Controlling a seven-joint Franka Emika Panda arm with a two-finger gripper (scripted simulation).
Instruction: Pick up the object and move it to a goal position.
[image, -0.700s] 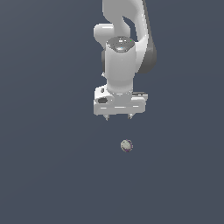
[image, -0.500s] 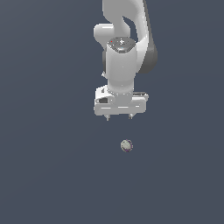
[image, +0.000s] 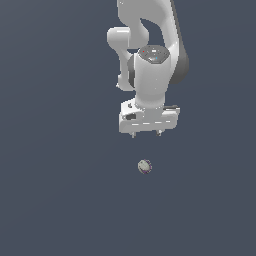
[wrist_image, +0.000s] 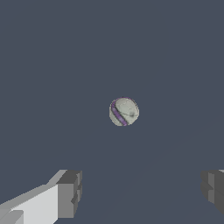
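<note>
- The gripper (image: 146, 135) hangs with its 2 fingers (wrist_image: 69, 193) spread wide, holding nothing.
- The ball (image: 144, 166) lies on the plain grey floor (image: 55, 190), apart from the fingertips and not yet between them in the wrist view.
- Risk, as I judge it: a tiny round thing can roll off if 1 finger touches first, or squirt out of an off-centre pinch.
- No writing or brand is legible; the ball shows only a purple band.

The ball (image: 144, 166) lay alone on the flat ground, at six o'clock from the gripper (image: 146, 134) in the exterior view and apart from it. In the wrist view the ball (wrist_image: 124, 111) sat beyond the spread fingers (wrist_image: 69, 194), touching neither.
</note>
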